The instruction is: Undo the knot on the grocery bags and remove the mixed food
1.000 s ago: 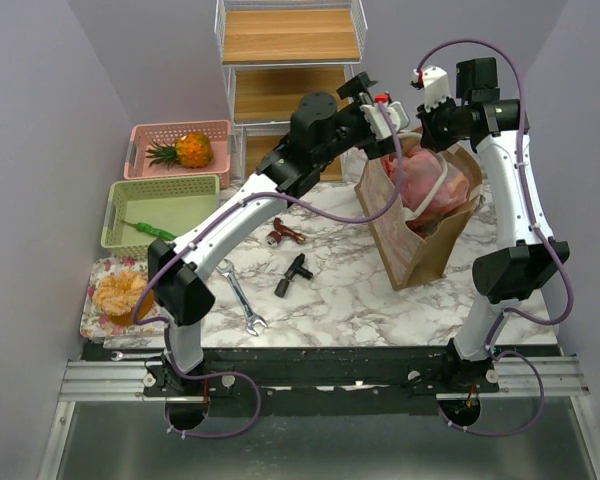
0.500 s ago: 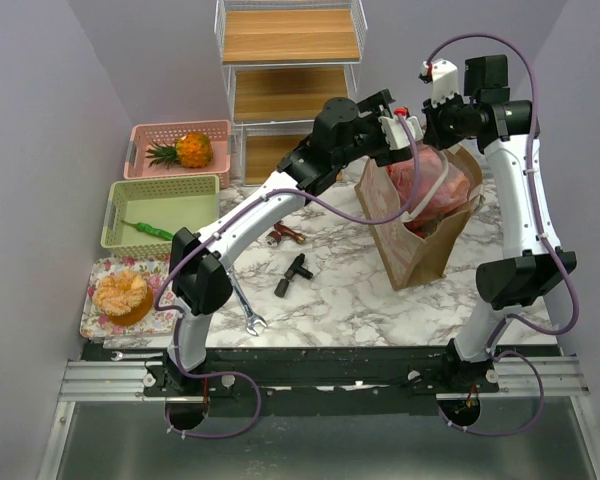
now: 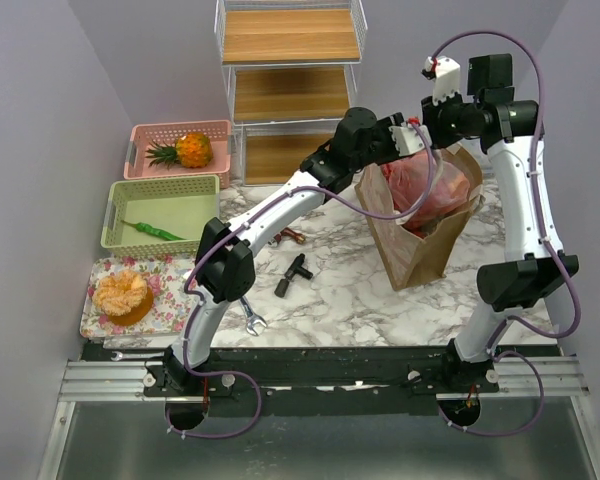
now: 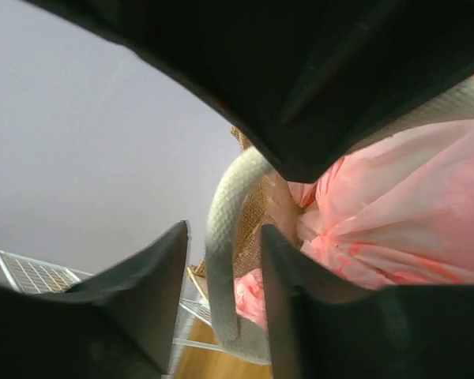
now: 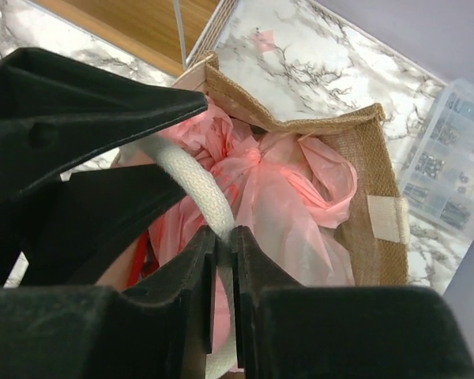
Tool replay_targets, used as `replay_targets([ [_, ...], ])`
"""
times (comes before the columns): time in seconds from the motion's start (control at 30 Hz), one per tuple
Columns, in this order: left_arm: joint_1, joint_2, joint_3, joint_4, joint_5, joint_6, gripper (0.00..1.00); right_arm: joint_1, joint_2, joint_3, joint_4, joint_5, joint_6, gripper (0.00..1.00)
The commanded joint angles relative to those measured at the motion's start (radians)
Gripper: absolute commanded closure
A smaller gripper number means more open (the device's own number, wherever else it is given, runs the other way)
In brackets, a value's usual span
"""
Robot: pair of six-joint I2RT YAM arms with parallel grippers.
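Note:
The brown paper bag (image 3: pixel 425 235) stands at the table's back right, with the pink plastic bag (image 3: pixel 427 185) stuffed inside it. The knot (image 5: pixel 249 154) is a bunched pink lump at the pink bag's top. My right gripper (image 5: pixel 225 260) hangs above the paper bag and is shut on its pale handle (image 5: pixel 193 181). My left gripper (image 4: pixel 223 292) reaches in from the left at the bag's top. Its jaws straddle a pale handle (image 4: pixel 221 253), with a gap still showing on one side. The mixed food is hidden inside the pink bag.
A pink basket (image 3: pixel 140 140) holds a pineapple (image 3: pixel 193 150), with a green basket (image 3: pixel 130 240) in front of it. A tray (image 3: pixel 165 315) sits at the near left. A wrench (image 3: pixel 242 297) and a black tool (image 3: pixel 293 272) lie mid-table. A wire shelf (image 3: pixel 290 80) stands behind the bag.
My left arm has swung right to the bag's top and its jaws have narrowed around a handle. The right gripper has stayed on its handle, rising slightly.

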Motion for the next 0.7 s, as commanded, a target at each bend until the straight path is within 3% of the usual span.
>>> replay_targets([
  [0.0,0.0,-0.018,-0.009,0.063,-0.053,-0.028,0.69,0.003,-0.044,0.035,-0.064,-0.048,0.03,0.73],
  [0.07,0.005,-0.038,-0.038,0.113,-0.053,-0.065,0.82,-0.002,-0.039,0.038,-0.101,-0.022,0.041,0.6],
  [0.13,0.011,-0.055,-0.053,0.144,-0.051,-0.102,0.92,-0.033,-0.042,0.041,-0.132,-0.041,0.069,0.37],
  [0.2,0.014,-0.065,-0.06,0.169,-0.05,-0.128,0.95,-0.08,-0.052,0.046,-0.155,-0.102,0.1,0.24],
  [0.27,0.016,-0.069,-0.055,0.184,-0.052,-0.146,0.97,-0.105,-0.064,0.049,-0.173,-0.146,0.13,0.19],
  [0.47,0.018,-0.066,-0.044,0.195,-0.06,-0.178,0.97,-0.159,-0.101,-0.02,-0.24,-0.275,0.182,0.25],
  [0.6,0.019,-0.086,-0.062,0.193,-0.06,-0.208,0.67,-0.163,-0.134,-0.031,-0.237,-0.413,0.184,0.42],
  [0.67,0.021,-0.119,-0.083,0.188,-0.053,-0.233,0.55,-0.164,-0.149,-0.043,-0.218,-0.494,0.183,0.62],
])
